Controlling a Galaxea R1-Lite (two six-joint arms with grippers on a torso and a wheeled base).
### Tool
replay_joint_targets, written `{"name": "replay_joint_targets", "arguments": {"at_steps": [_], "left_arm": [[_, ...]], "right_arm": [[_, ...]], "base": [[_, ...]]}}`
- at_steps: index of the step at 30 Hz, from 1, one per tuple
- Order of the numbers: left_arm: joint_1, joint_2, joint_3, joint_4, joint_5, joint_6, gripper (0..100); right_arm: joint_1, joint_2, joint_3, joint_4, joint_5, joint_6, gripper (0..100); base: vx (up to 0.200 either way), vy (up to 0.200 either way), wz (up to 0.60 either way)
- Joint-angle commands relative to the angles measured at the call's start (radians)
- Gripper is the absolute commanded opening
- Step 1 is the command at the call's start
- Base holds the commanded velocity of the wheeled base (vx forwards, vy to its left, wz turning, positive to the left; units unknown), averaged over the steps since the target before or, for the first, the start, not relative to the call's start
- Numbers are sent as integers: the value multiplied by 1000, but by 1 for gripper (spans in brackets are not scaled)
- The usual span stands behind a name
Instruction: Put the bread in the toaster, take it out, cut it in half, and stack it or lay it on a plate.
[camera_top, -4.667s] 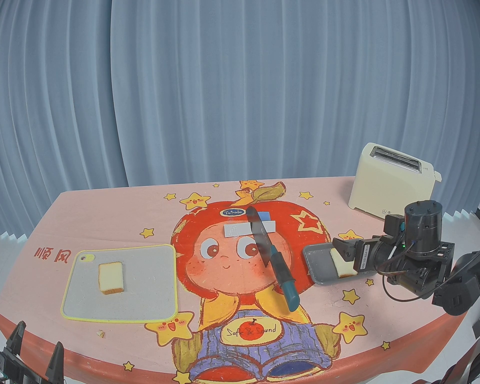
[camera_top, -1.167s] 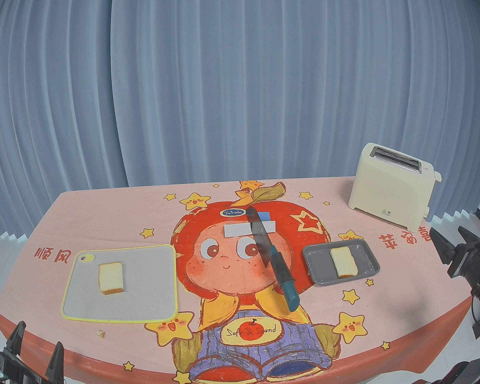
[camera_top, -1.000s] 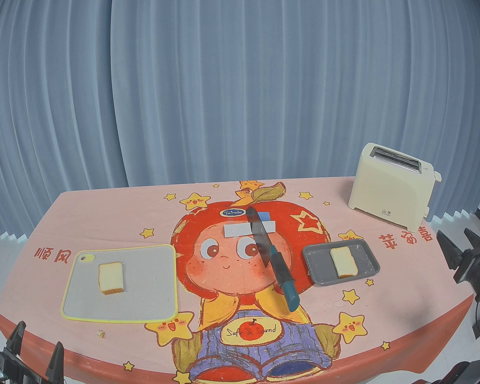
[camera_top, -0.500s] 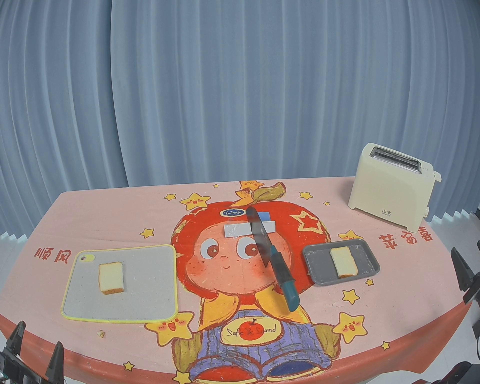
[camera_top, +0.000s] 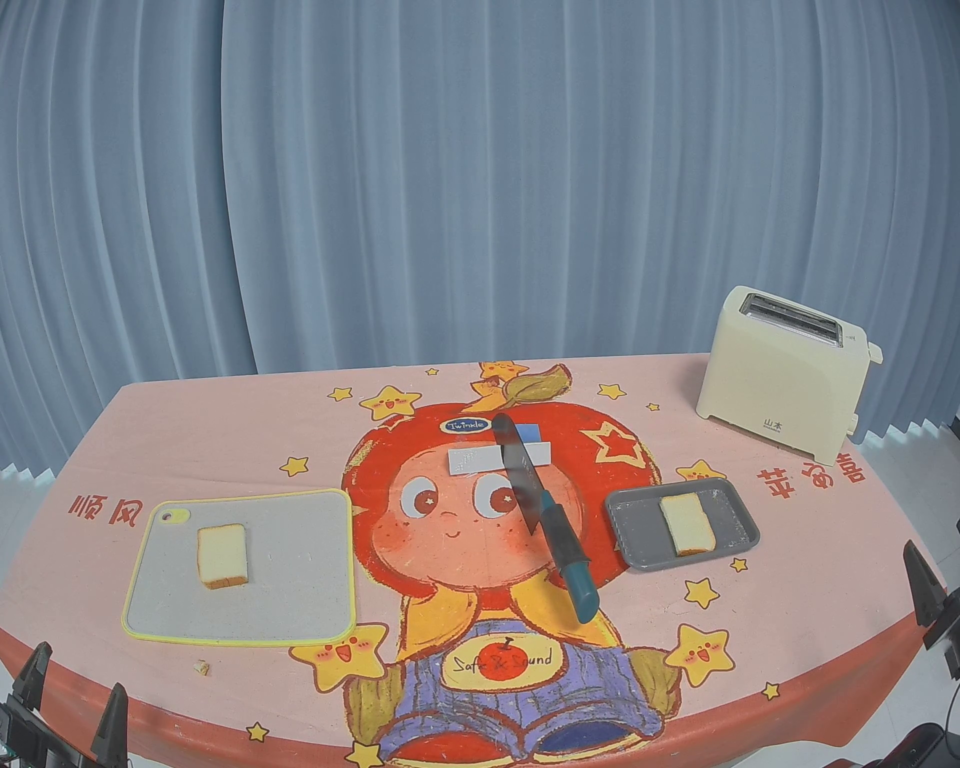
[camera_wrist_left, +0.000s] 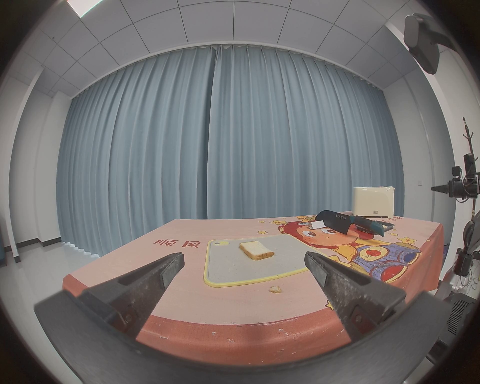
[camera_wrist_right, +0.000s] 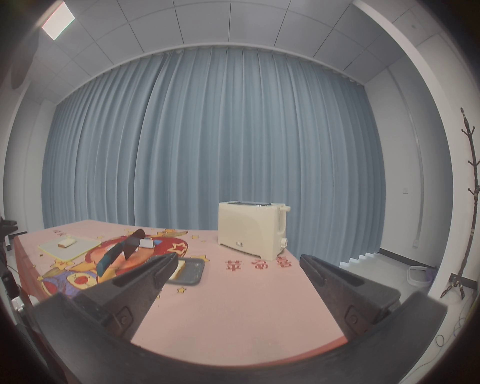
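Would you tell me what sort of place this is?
Likely a lab or demo room, not a real kitchen: full-wall blue curtain, panelled office ceiling, and a toaster and cutting board on a cartoon-print table.

Clock face centred on the table (camera_top: 200, 420), head view. The knife (camera_top: 545, 515) lies slantwise through the centre, blade toward 11 o'clock, handle toward 5, barring your straight path from the cutting board (camera_top: 290, 580) at 9 to the plate (camera_top: 632, 532) at 3. The toaster (camera_top: 785, 372) stands tall at 2. Your open lane runs along 6 o'clock.
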Motion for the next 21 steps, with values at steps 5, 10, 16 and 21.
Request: {"name": "replay_joint_targets", "arguments": {"at_steps": [5,10,16,21], "left_arm": [[0,-16,18,0,0,0,100],[0,-16,18,0,0,0,100],[0,-16,18,0,0,0,100],[0,-16,18,0,0,0,100]], "right_arm": [[1,-189,-21,171,2,-6,100],[1,-258,-21,242,2,-7,100],[1,-305,-2,254,2,-7,100],[1,-347,16,286,2,-7,100]], "base": [[0,0,0],[0,0,0],[0,0,0],[0,0,0]]}}
